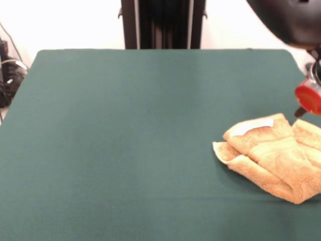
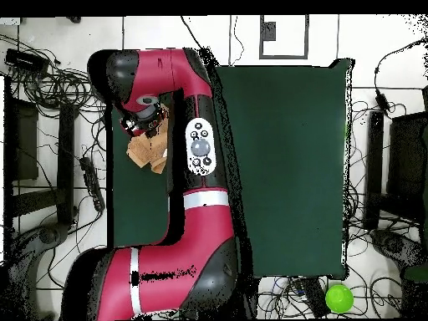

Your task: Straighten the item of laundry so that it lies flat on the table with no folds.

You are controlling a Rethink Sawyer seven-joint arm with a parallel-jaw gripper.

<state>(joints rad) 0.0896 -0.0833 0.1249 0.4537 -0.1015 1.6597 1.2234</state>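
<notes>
The golden-orange towel [image 1: 273,153] lies crumpled in several folds near the right edge of the green table [image 1: 125,140]. Its white label [image 1: 253,125] shows on the far fold. My gripper [image 1: 302,109] hangs at the right edge of the front view, just above the towel's far right corner, and only a red disc and a dark tip of it show. In the overhead view the arm's wrist [image 2: 142,117] hides the gripper and sits over the towel [image 2: 146,155], near the table's [image 2: 284,167] left edge. Whether it touches the towel I cannot tell.
The black pedestal [image 1: 162,24] stands at the table's far side. Cables [image 1: 10,75] lie off the left edge. In the overhead view the red arm [image 2: 196,209] crosses the table's left part, and a green ball [image 2: 338,298] lies on the floor.
</notes>
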